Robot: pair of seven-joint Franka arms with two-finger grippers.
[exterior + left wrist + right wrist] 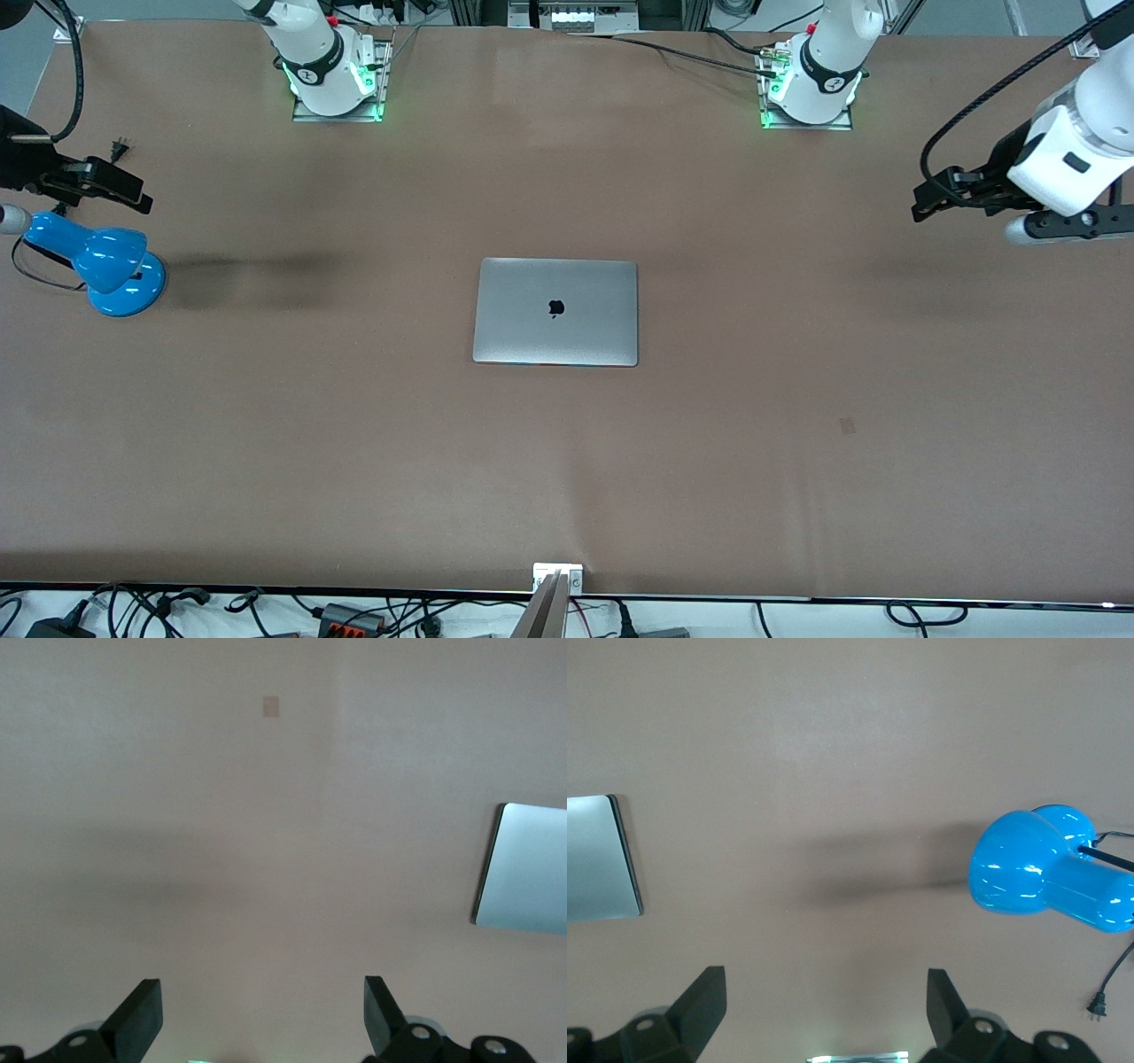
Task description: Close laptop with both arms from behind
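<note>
Laptop [555,312] lying flat mid-table, lid already down, dark apple logo facing up. Looks closed, so task probably done or nearly so. Slim silver-grey slab, smooth metal, rounded corners, thin edges. Likely stiff and moderately heavy, slick on top and prone to scratching; best pressed on the lid near its free edge, not pinched. Sits on matte brown table [709,425], faint creases in the covering.

Left gripper [941,197] up in the air over the left arm's end of table, well apart from laptop; fingers [137,1019] spread wide in left wrist view, nothing between them. Laptop corner [527,868] visible there.

Right gripper [93,182] over the right arm's end of table, above blue lamp [111,266]; fingers [700,1005] spread, empty. Lamp glossy, rounded plastic or enamel, with black cord and plug [1097,1003]. Both arms clear of laptop, left one moving, right one still.
</note>
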